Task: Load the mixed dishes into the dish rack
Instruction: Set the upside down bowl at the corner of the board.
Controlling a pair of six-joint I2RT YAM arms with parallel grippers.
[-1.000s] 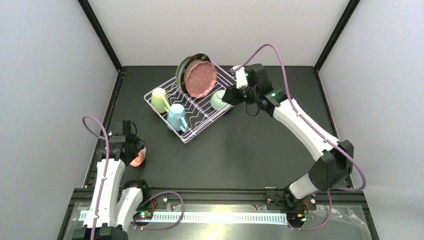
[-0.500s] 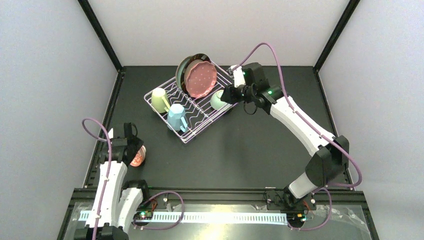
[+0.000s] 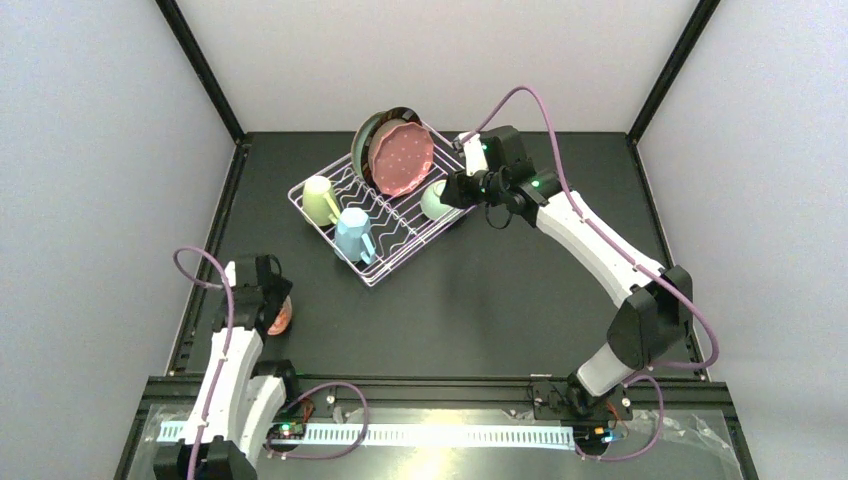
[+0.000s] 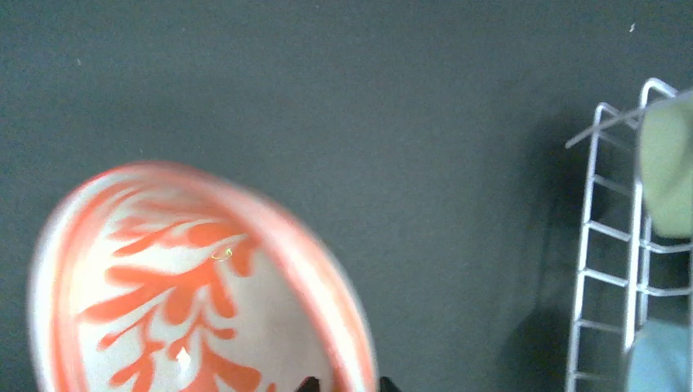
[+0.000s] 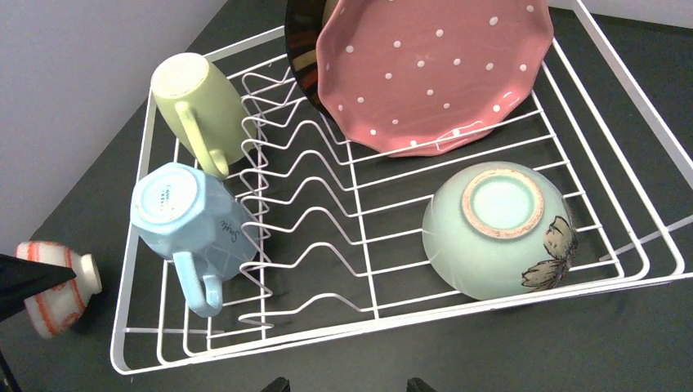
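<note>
While the left claw (image 4: 345, 385) is straddling the rim of the red bowl (image 4: 188, 302), one tip over the inside and one outside, blur is hiding whether the tips are pinching the rim or standing just off it; I cannot tell. The red bowl is sitting tipped, its leaf-patterned inside facing the left wrist camera. It is lying over the near left part of the table (image 4: 327, 98), outside the rack (image 5: 327, 237) and well apart from it.

The right claw (image 5: 347, 385) is hanging with its tips wide apart and nothing between them, just over the rack's edge and beside the mint bowl (image 5: 498, 233). The mint bowl is lying upside down in the rack, foot ring up, in the corner nearest that claw. The pink plate (image 5: 433, 73) is standing on edge at the rack's far end, leaning against the dark plate (image 5: 302, 49) behind it. The green mug (image 5: 200, 106) and the blue mug (image 5: 192, 220) are resting bottom-up, side by side, along the side of the rack nearest the left arm, handles turned toward the right wrist camera. The wavy divider wires are running between the mugs and the mint bowl.
</note>
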